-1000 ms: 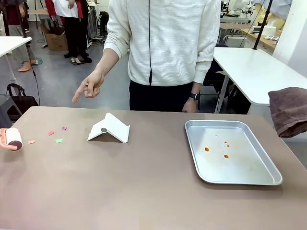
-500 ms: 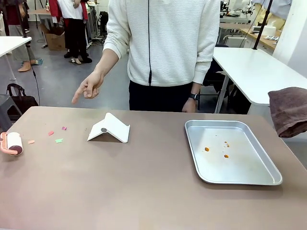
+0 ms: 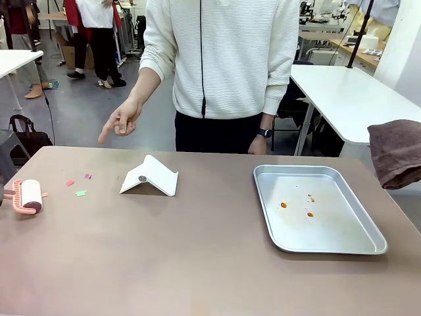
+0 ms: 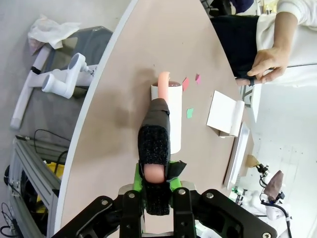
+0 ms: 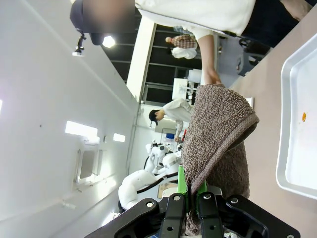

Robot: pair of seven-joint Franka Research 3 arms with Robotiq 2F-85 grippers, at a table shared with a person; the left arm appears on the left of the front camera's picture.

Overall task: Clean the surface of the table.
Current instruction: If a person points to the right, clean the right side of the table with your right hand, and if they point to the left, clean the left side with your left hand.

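The taupe table [image 3: 197,257] carries small pink scraps [image 3: 70,183] and a green scrap [image 3: 81,193] near its left end. A lint roller [image 3: 29,196] with a pink frame rests on the top just left of them. In the left wrist view my left gripper [image 4: 156,174] is shut on the lint roller's handle, and the white roll [image 4: 168,116] points at the scraps [image 4: 189,113]. My right gripper [image 5: 193,192] is shut on a brown towel [image 5: 218,134], which hangs in the air near the table's right edge [image 3: 396,153]. A person's hand [image 3: 120,120] points down toward the scraps.
A white folded stand [image 3: 150,176] sits beside the scraps toward the middle. A metal tray [image 3: 342,242] with a few orange crumbs [image 3: 283,205] lies at the right. The person stands at the far edge.
The lint roller has rolled rightward along the table toward the scraps and now covers the spot where a small orange scrap lay. The towel and the pointing hand stay still.
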